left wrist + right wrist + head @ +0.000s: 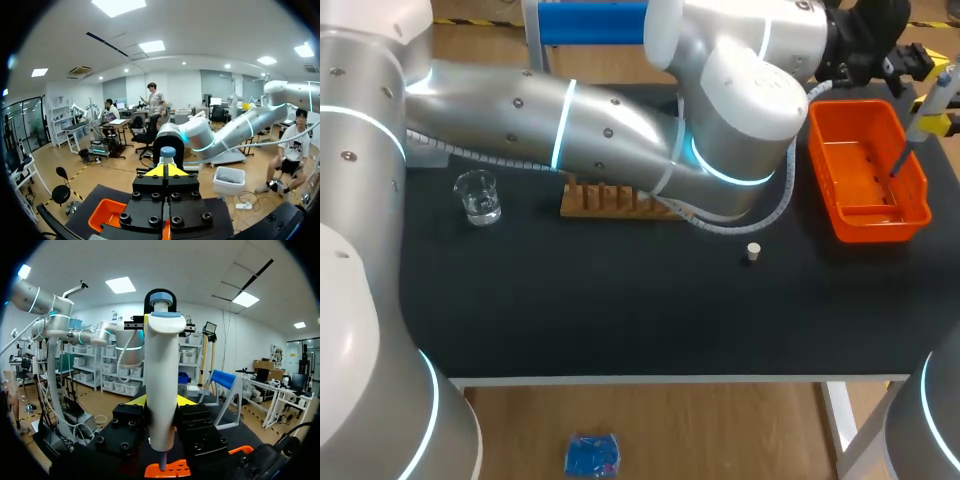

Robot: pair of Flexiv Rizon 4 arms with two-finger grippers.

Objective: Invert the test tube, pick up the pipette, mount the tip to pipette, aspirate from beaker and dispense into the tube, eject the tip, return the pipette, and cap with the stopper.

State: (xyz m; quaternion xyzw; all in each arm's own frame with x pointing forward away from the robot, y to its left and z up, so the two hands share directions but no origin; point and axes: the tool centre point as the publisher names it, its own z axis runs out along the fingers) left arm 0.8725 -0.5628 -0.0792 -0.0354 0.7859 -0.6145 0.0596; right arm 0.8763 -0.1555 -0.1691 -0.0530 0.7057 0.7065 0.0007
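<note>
- The black desk [620,310] carries everything and fills most of the head view.
- The left arm [570,125] comes in from the left and stretches across the back of the desk to its far right corner. It passes over the rack and hides part of it.
- The left gripper [167,171] sits above the near end of the basket. Its yellow fingers are pressed together with nothing between them. In the left wrist view the blue head of the pipette stands just ahead of the fingertips.
- The right arm [930,420] comes in at the near right corner. In the left wrist view it [250,125] sweeps in as a long silver limb.
- The right gripper [161,402] has its fingers clamped on the pipette from both sides, about halfway down the body.
- The orange basket [918,180] lies at the far right of the desk. It shows under both grippers in the wrist views [102,212] [170,471].
- The wooden rack [610,198] stands at mid-desk toward the back. Whether a tube is in it cannot be told.
- The pipette [932,95] is white with a blue top [167,152]. It is held nearly upright [162,380], with its thin lower end pointing down into the basket. Whether a tip is fitted cannot be told.
- The glass beaker [478,195] holds clear liquid and stands upright to the left of the rack, apart from it.
- The small pale stopper [753,252] rests alone on the desk, in front of the rack's right end and well apart from the basket.
</note>
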